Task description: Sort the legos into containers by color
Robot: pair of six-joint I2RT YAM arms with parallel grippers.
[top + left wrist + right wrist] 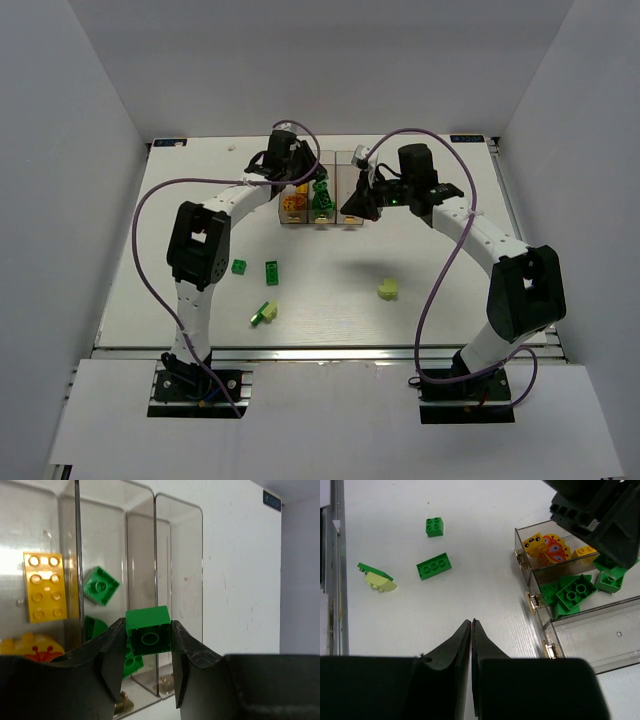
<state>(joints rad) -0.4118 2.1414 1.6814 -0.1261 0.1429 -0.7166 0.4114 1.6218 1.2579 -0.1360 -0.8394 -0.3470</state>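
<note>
The left gripper (148,647) grips a green brick (146,622) above the containers (190,580), which stand at the far middle of the desk (330,310). The right gripper (471,630), closed and empty, hangs just right of them. Loose legos (272,272) lie nearer.

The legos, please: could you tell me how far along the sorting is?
Done: orange bricks sit in the left bin, green bricks in the middle bin. In hand: the left hand holds a green brick at the bins. Left: a green cube, a longer green brick, a green-and-pale piece and a pale brick lie on the table; the third bin looks empty.
</note>
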